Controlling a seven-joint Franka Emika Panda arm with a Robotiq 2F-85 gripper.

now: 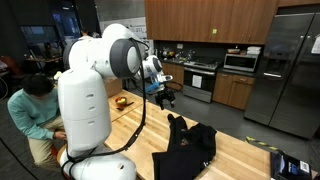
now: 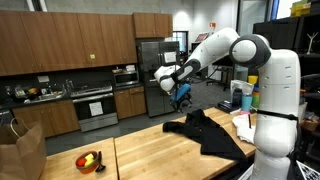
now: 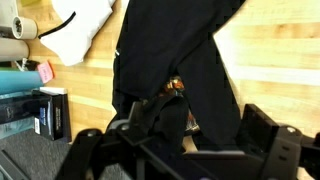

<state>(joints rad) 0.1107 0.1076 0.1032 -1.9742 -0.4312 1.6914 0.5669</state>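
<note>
A black garment [image 1: 186, 146] lies crumpled on the wooden table [image 1: 235, 155]; it also shows in an exterior view as the black garment [image 2: 206, 133]. My gripper [image 1: 160, 76] hangs well above the table, away from the cloth, seen also as the gripper [image 2: 170, 79]. In the wrist view the gripper [image 3: 205, 132] looks down at a slant on the black garment [image 3: 170, 50]. Its dark fingers [image 3: 264, 130] stand wide apart and open, with nothing held between them. A small orange patch shows on the cloth between the fingers.
A bowl of fruit [image 2: 90, 160] and a paper bag [image 2: 20, 150] stand at one end of the table. Bottles [image 2: 245, 97], boxes [image 3: 40, 112] and a white cloth [image 3: 80, 25] lie beside the garment. A person [image 1: 35, 110] sits near the robot base.
</note>
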